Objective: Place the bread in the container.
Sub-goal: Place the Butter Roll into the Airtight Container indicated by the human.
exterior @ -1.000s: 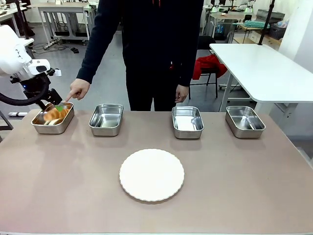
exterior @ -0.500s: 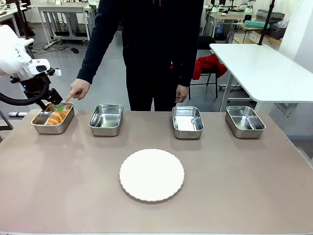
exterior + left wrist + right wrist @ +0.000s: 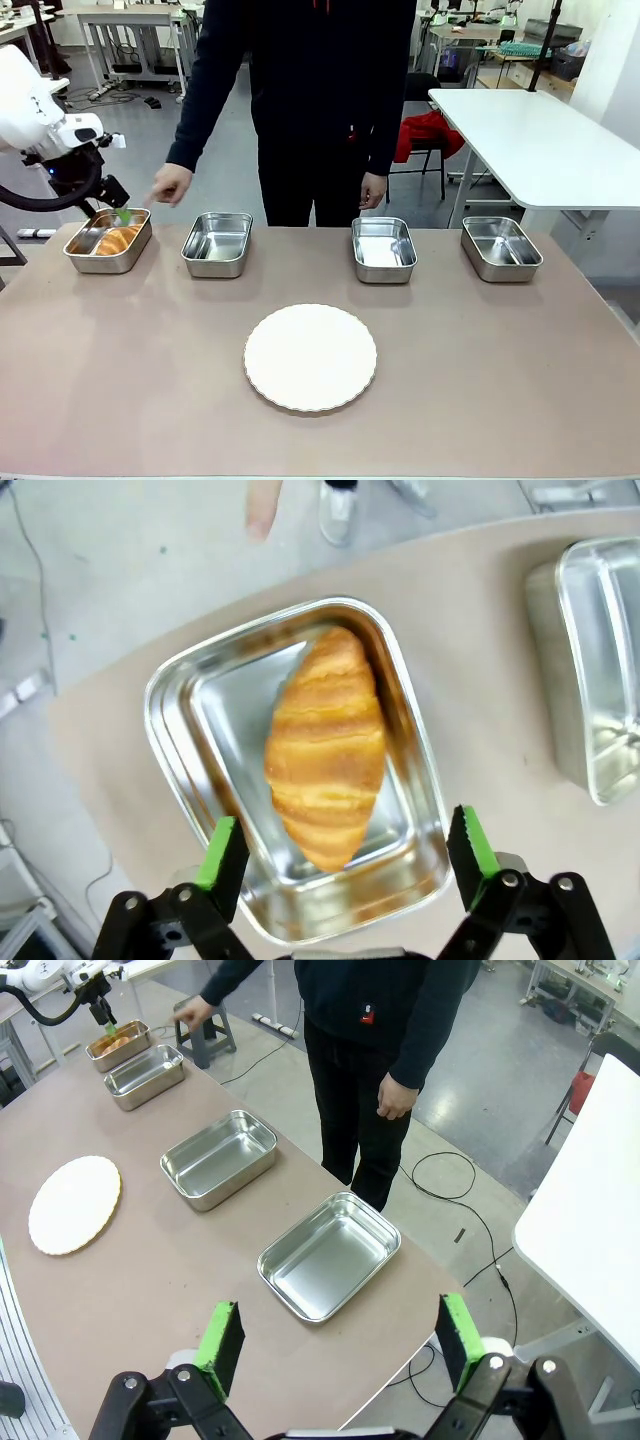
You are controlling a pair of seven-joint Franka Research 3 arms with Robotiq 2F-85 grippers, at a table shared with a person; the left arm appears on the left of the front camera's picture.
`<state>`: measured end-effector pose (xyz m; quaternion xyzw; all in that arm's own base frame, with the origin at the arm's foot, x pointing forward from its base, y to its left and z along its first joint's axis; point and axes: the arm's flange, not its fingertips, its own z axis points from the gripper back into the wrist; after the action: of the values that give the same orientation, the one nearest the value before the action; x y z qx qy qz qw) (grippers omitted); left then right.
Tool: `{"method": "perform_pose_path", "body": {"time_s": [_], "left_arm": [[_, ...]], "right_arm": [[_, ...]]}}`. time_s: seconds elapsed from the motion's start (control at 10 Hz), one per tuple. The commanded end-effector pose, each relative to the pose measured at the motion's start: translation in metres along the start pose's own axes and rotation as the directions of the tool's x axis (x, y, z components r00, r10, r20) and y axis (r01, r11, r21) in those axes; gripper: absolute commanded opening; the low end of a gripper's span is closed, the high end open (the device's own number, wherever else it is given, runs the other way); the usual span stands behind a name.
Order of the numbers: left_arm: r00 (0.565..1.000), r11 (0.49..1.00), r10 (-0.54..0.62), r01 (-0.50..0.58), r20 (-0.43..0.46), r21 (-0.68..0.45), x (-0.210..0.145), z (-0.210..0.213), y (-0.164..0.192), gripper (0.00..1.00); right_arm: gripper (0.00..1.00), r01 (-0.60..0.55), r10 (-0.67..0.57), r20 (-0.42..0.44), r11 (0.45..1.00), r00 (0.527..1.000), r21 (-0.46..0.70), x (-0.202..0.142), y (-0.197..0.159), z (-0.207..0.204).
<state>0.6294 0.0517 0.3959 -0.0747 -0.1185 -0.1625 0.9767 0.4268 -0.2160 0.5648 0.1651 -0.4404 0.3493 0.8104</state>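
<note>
left gripper [image 3: 342,855] hangs just above the container [image 3: 180,740], fingers spread wide and empty, pointing down from an arm that enters at the table's far left corner. the bread [image 3: 327,745] lies flat inside that container, free of the pads, its length along the pan's long axis. right gripper [image 3: 335,1345] is likewise spread wide, holding nothing, high over the table's right end. a person's hand [image 3: 170,185] hovers beside the left gripper, one finger extended downward.
</note>
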Motion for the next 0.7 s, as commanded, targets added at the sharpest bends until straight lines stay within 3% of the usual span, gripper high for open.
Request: {"method": "perform_pose_path", "body": {"time_s": [0.0, 0.2, 0.4, 0.6], "left_arm": [[0.997, 0.997, 0.03, -0.034, 0.064, 0.071, -0.027, 0.035, -0.034, 1.0], [0.989, 0.995, 0.065, -0.074, 0.133, 0.064, -0.059, 0.073, -0.056, 1.0], [0.982, 0.992, 0.108, -0.117, 0.152, 0.055, -0.097, 0.091, -0.079, 1.0], [0.96, 0.981, 0.156, -0.178, 0.233, 0.074, -0.144, 0.106, -0.104, 1.0]], "right_arm": [[1.0, -0.003, 0.003, 0.014, 1.0, 1.0, 0.004, 0.001, 0.0, 0.001], [1.0, -0.003, 0.003, 0.014, 1.0, 1.0, 0.004, 0.001, 0.0, 0.001], [1.0, -0.003, 0.003, 0.014, 1.0, 1.0, 0.004, 0.001, 0.0, 0.001], [1.0, -0.003, 0.003, 0.014, 1.0, 1.0, 0.004, 0.001, 0.0, 0.001]]}}
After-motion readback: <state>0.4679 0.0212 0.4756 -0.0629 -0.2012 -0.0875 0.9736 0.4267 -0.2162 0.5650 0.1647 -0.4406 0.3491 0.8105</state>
